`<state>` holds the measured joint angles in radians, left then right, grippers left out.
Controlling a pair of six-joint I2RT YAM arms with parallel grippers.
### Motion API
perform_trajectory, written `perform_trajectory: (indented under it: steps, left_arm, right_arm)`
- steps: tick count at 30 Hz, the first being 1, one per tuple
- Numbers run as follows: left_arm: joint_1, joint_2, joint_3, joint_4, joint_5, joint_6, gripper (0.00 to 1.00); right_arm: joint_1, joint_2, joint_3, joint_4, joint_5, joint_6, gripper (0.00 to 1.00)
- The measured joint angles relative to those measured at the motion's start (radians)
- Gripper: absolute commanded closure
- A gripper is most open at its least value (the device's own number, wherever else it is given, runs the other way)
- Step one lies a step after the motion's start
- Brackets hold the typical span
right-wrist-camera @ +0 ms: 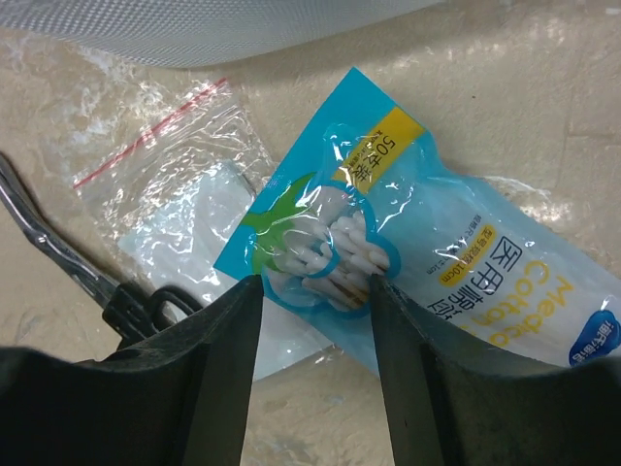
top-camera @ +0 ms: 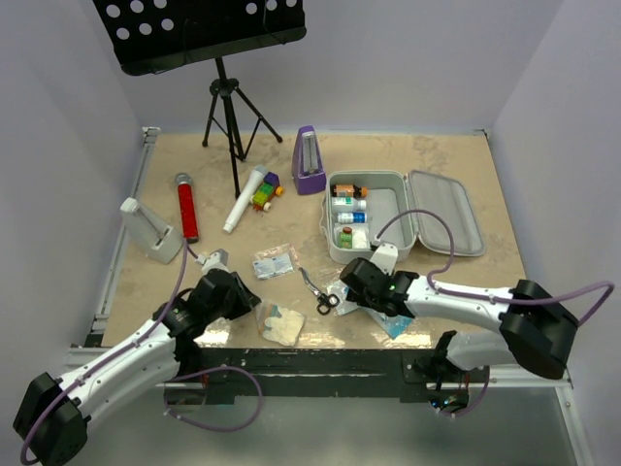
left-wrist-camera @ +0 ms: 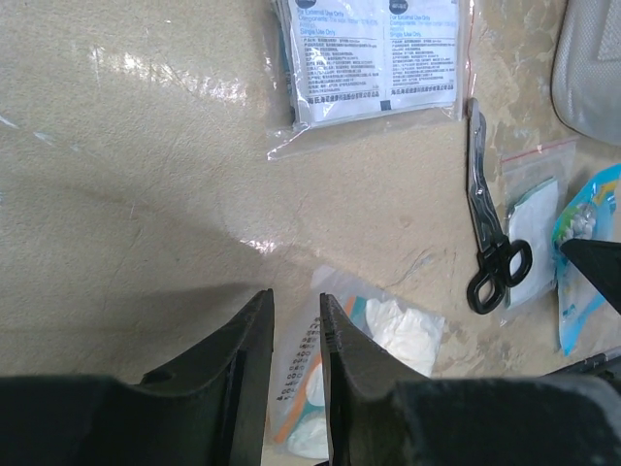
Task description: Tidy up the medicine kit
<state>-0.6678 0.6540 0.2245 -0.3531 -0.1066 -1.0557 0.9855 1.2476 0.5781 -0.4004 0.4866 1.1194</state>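
**Right gripper** (right-wrist-camera: 312,286): open, one finger on either side of the swab pack, just above it.
**Swab pack** (right-wrist-camera: 437,243): blue and clear plastic, lying flat on the surface (right-wrist-camera: 543,87), with white-tipped swabs showing through a flower-shaped window. A yellow band carries "50" and Chinese characters. Yellow lettering reads "Cotton", and more Chinese characters run beside it.
**Zip bag** (right-wrist-camera: 165,184): clear with a red seal strip and white contents. It lies partly under the swab pack.
**Scissors** (right-wrist-camera: 58,252): metal blades and black handles, just beside the zip bag.
**Left gripper** (left-wrist-camera: 294,301): fingers a narrow gap apart, holding nothing, poised over the edge of the gauze packet.
**Gauze packet** (left-wrist-camera: 388,335): clear wrapper with white wadding and an orange and teal stripe. The print on it is too fine to read.
**Sachets** (left-wrist-camera: 374,49): white, in a clear sleeve, further out on the surface. They carry dense small print that cannot be read.
**Medicine kit** (top-camera: 388,177): a white rounded-square case at the right middle of the surface, just beyond the right gripper. It is open, with the lid (top-camera: 446,214) folded flat to the right. The lid's inside is grey mesh. The base is split into compartments along its left side, which hold small bottles and boxes in orange, white and blue. Their labels are too small to read.
**Metronome** (top-camera: 310,162): purple, upright, just beyond the kit's left corner.
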Motion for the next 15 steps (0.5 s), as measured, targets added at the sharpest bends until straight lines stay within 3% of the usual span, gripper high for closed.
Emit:
perform_trajectory:
  steps: [5, 11, 13, 15]
  left_arm:
    - [0.0, -0.005, 0.0, 0.002, 0.003, 0.0, 0.71]
    - [0.0, -0.022, -0.001, 0.002, 0.008, 0.0, 0.71]
    - [0.0, -0.035, -0.001, 0.002, 0.008, 0.0, 0.71]
    - [0.0, -0.043, -0.002, 0.003, 0.008, 0.0, 0.71]
  right_arm:
    - [0.017, 0.183, 0.119, -0.018, 0.029, -0.031, 0.55]
    - [0.049, 0.269, 0.189, -0.025, 0.056, -0.095, 0.92]
    - [0.051, 0.266, 0.189, -0.021, 0.054, -0.104, 1.0]
    - [0.055, 0.256, 0.189, -0.023, 0.048, -0.102, 1.0]
